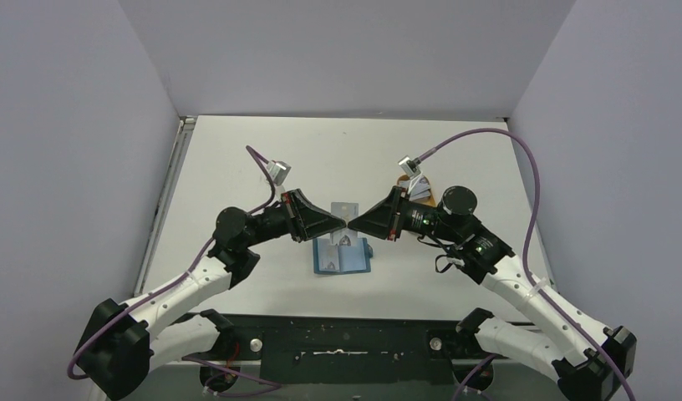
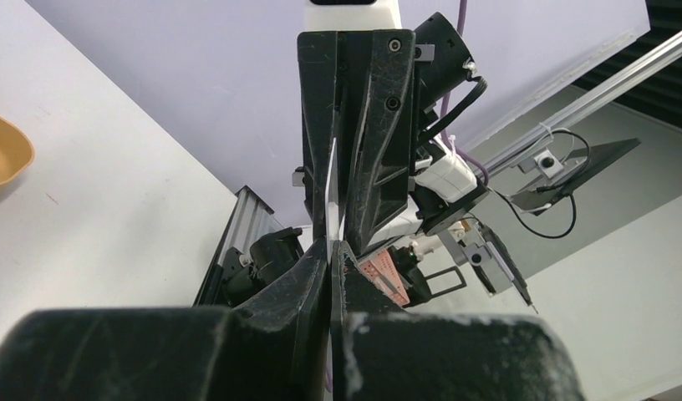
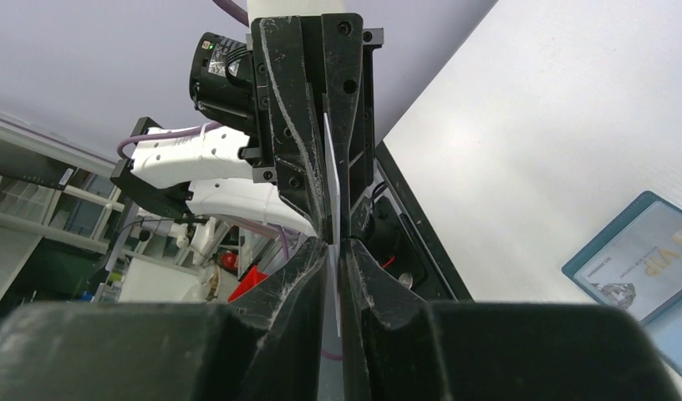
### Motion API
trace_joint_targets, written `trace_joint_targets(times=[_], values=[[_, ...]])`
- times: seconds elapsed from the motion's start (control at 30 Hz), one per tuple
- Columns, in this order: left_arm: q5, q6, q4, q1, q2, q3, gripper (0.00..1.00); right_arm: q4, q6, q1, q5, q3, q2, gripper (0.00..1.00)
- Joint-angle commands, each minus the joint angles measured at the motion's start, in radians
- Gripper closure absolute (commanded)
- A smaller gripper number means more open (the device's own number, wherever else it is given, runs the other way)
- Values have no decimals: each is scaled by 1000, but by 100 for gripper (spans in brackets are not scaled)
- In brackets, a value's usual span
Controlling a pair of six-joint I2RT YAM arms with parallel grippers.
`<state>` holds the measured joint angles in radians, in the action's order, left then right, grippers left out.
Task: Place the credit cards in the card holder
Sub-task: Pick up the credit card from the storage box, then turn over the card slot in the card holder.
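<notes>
A thin whitish credit card [image 3: 331, 188] is held edge-on in the air above the middle of the desk [image 1: 237, 167], pinched from both sides at once. The left end effector [image 1: 343, 222] is clenched on one edge of it. The right end effector [image 1: 355, 224] meets it tip to tip and grips the opposite edge, its fingers nearly together with only the card between them.

Directly below, a little toward the near edge of the desk, the teal-blue card holder [image 1: 360, 261] lies open and flat. A pale card printed "VIP" [image 3: 634, 259] sits in one of its clear sleeves.


An orange tray [image 2: 3, 154] rests farther toward the far right, partly hidden behind the right arm, with what look like more cards in it.
</notes>
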<state>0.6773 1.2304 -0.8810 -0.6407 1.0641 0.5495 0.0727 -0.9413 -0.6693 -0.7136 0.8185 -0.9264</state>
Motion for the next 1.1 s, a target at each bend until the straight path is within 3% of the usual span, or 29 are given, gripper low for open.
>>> trace_joint_targets(times=[0.0, 0.1, 0.2, 0.27, 0.33, 0.37, 0.47, 0.57, 0.77, 1.07], values=[[-50, 3, -78, -4, -30, -13, 100, 117, -31, -7, 18, -19, 21, 89], [-58, 3, -78, -4, -36, -17, 100, 142, -41, -13, 17, -28, 18, 99], [-33, -1, -65, 3, -37, -12, 100, 104, -5, -15, 42, -18, 30, 100], [8, -15, 2, 33, -59, -13, 63, -44, 91, -14, 121, 23, 53, 100], [16, -95, 239, 71, -120, -22, 11, -322, 220, -13, 282, 93, 71, 100], [0, -166, 412, 86, -166, -16, 5, -435, 271, -12, 375, 125, 71, 100], [-186, -437, 940, 74, -285, 56, 3, -727, 336, -7, 657, 183, 57, 100], [-359, -566, 1191, 20, -292, 109, 3, -780, 334, 7, 729, 137, 46, 100], [-508, -574, 1201, -119, -129, 139, 7, -653, 276, 10, 611, -5, 17, 100], [-530, -548, 1112, -157, 209, 254, 37, -525, 242, 13, 484, -88, -69, 100]])
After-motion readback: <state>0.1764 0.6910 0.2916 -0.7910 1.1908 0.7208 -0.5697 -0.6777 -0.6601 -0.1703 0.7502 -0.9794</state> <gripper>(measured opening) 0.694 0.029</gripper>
